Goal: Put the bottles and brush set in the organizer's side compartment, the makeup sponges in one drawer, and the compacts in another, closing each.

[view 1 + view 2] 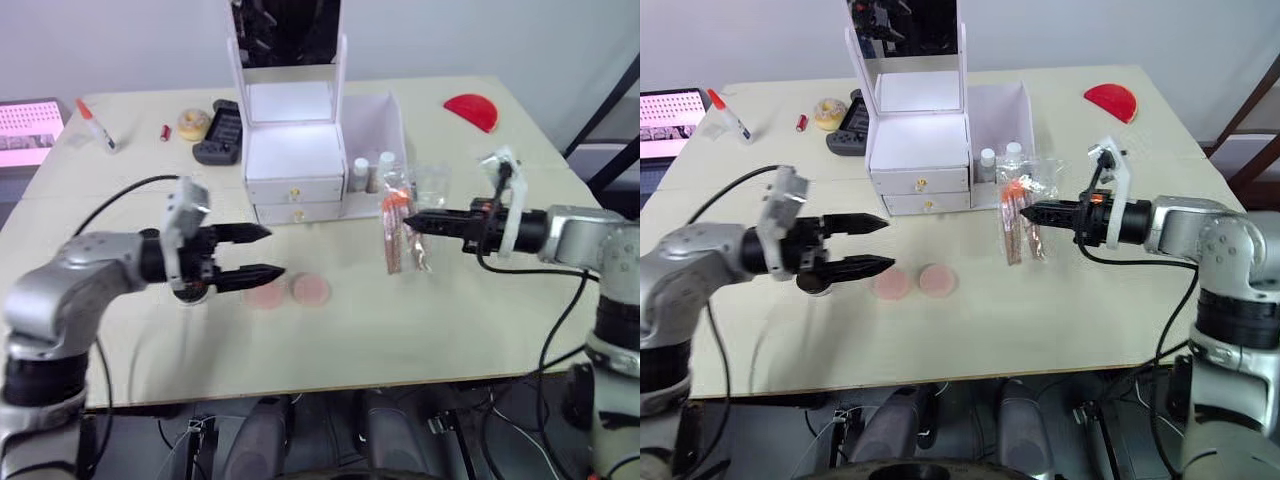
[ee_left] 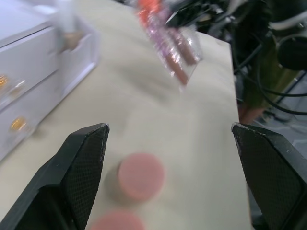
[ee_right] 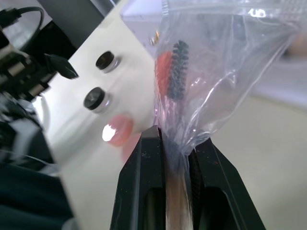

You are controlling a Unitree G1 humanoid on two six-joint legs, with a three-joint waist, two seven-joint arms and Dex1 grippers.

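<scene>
- The step in hand looks like loading the side compartment (image 1: pixel 385 125): the right gripper (image 1: pixel 412 222) has its two black fingers pinched tight on the brush set (image 1: pixel 397 235), a crinkly clear plastic bag of slim brushes with orange and brown handles.
- The bag hangs above the table (image 1: pixel 420 330), in front of the organizer (image 1: pixel 295 150) and just off the compartment's front corner.
- Two small bottles (image 1: pixel 372 172) with white caps already stand inside the compartment, a plain white open-topped bin.
- The next move would likely call for lifting the bag over the bin's front wall and lowering it beside the bottles before letting go.
- The left gripper (image 1: pixel 258 252) has its fingers spread wide and holds nothing; it hovers over the table's front left part, next to the makeup sponges (image 1: pixel 290 291).
- The sponges are two flat, round, soft-looking pink pads lying side by side in front of the drawers (image 1: pixel 293 198).
- Both drawers look closed; each is smooth white plastic with a small gold knob.
- In the right wrist view, two round black compacts (image 3: pixel 100 79) lie on the table beyond the bag.
</scene>
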